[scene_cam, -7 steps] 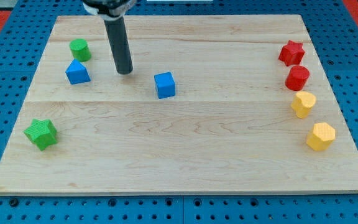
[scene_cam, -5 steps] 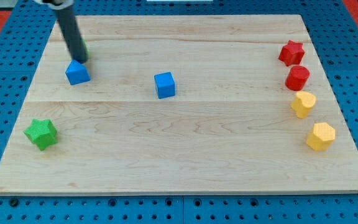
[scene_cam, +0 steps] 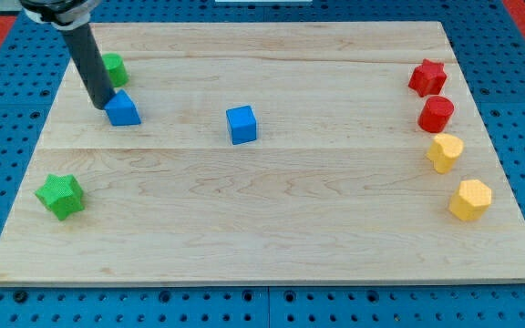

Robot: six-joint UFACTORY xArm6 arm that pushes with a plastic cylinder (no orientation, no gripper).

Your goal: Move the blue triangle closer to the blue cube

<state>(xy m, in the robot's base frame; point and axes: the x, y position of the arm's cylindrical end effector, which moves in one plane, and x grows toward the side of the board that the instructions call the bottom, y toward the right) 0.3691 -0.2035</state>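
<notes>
The blue triangle [scene_cam: 124, 108] lies on the wooden board [scene_cam: 262, 210] at the upper left. The blue cube [scene_cam: 241, 124] sits to its right, near the board's middle, a clear gap apart. My tip [scene_cam: 101, 104] is on the board right at the triangle's left side, touching or nearly touching it. The rod rises from there toward the view's top left.
A green cylinder [scene_cam: 113, 68] stands just above the triangle, partly behind the rod. A green star [scene_cam: 60, 195] lies at lower left. At the right edge are a red star [scene_cam: 427, 77], a red cylinder [scene_cam: 437, 114] and two yellow blocks [scene_cam: 445, 151] [scene_cam: 470, 199].
My tip swept from right of the triangle to its upper left, then down to its left side. The blue triangle has shifted slightly right, toward the cube.
</notes>
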